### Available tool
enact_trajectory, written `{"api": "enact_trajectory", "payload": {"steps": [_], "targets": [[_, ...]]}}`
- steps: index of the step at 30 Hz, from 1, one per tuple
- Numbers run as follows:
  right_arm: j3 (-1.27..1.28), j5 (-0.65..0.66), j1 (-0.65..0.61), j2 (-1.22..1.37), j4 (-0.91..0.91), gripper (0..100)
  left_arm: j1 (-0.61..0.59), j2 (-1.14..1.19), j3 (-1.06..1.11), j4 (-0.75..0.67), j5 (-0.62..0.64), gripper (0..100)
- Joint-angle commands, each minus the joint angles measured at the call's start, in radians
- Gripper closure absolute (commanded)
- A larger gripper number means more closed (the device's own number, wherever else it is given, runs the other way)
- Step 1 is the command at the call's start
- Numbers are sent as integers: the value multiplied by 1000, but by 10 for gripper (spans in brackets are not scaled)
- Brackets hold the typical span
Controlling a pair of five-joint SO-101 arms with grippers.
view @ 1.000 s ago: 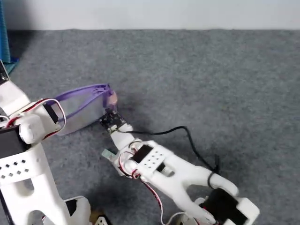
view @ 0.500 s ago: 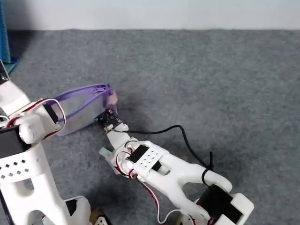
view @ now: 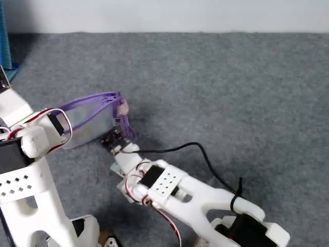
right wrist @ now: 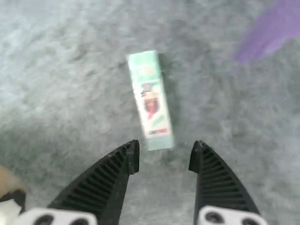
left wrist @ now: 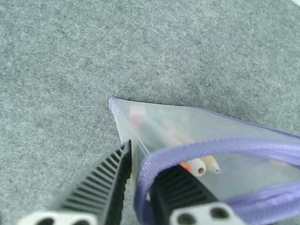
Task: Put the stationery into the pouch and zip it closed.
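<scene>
The pouch sits on the gray carpet with pens inside, and your left gripper is clamped on its open edge with the purple zipper. A small green-and-white box lies on the carpet near the pouch, outside it. Your right gripper hangs over this box with its fingers spread apart, holding nothing.

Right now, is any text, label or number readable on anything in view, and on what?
On the green packet, lying in front of the right pincer: a printed label with a small picture, too blurred to read.
On the pouch and the pens in it: no text I can make out.
</scene>
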Motion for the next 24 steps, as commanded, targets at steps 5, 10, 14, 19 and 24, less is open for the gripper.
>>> {"api": "enact_trajectory", "payload": {"steps": [5,10,14,19,24], "targets": [[-11,-6,-18,24,-145,804,-8,-3,-65,9,6,989],[-17,-2,-4,168,-234,805,-8,-3,-65,25,5,989],[-28,3,24,203,-199,861,-8,-3,-65,25,3,989],[-8,34,50,85,-65,965,-8,-3,-65,25,3,989],[44,38,122,-139,124,991,-8,-3,-65,25,3,989]]}}
